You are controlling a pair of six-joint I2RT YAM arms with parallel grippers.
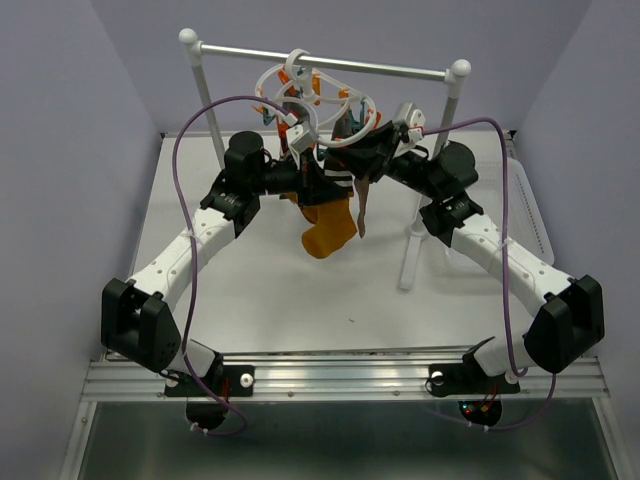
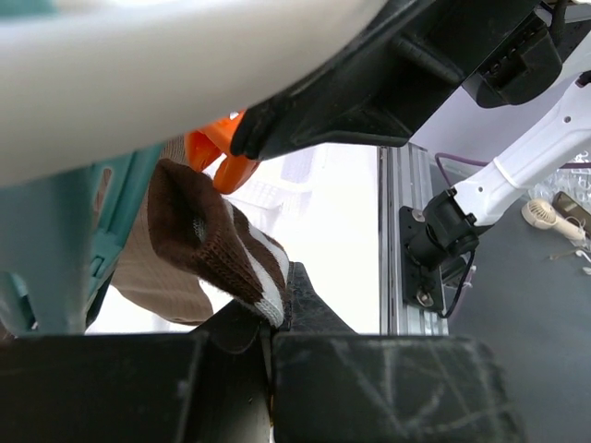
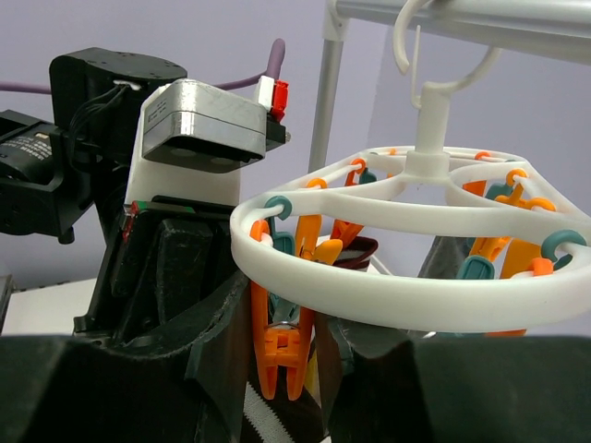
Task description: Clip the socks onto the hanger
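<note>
Left fingers [image 2: 388, 388] pinching striped sock [image 2: 222, 249]; hanger ring [image 2: 138, 83], clips [image 2: 222, 161] overhead.

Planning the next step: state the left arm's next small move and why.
Probably raise the left gripper, shut on the striped sock, toward the orange clip between the fingers of the right gripper; the stripes show just below that clip.

A lab booth (robot rig): plain lilac walls [image 1: 60, 150], aluminium base rail [image 1: 340, 376].

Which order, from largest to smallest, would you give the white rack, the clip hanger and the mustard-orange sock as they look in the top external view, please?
1. white rack
2. clip hanger
3. mustard-orange sock, only partly visible
</note>
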